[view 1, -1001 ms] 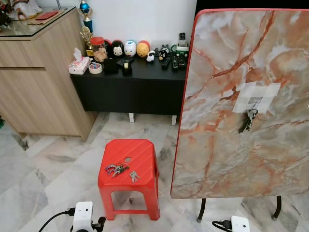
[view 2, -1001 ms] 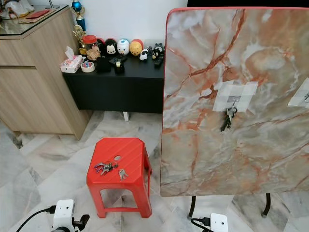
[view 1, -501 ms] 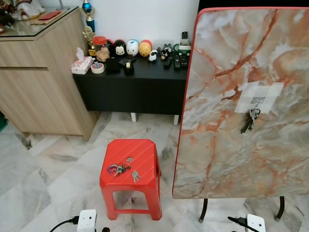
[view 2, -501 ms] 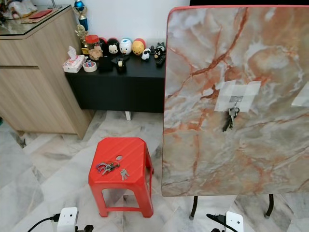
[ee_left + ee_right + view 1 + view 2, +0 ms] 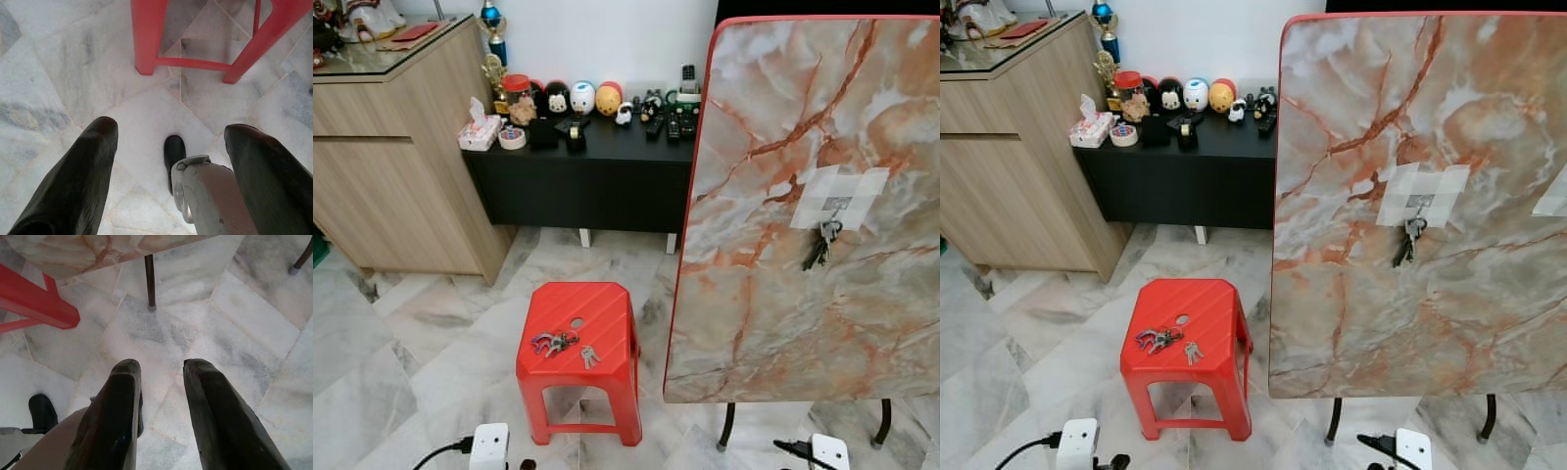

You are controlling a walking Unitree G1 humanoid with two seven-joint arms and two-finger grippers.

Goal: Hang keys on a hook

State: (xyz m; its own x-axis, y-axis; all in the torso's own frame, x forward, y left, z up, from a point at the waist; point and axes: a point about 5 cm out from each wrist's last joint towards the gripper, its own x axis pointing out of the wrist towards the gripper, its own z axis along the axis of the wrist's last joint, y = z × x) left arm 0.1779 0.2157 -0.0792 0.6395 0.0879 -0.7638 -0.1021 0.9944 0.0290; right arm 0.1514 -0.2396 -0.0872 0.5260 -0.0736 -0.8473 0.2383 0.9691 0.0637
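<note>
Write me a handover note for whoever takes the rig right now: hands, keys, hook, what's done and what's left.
Left hand: open, empty, hanging low over the floor near the red stool's legs.
Right hand: fingers a little apart, empty, low over the floor by the board's leg.
Keys: two bunches lie on the stool top, a larger bunch with coloured tags and a small bunch beside it.
Hook: one bunch already hangs from the taped hook on the upright marble board. A second taped patch shows at the board's right edge.
Done: one bunch hung.
Left: pick up the stool keys and hang them.
</note>
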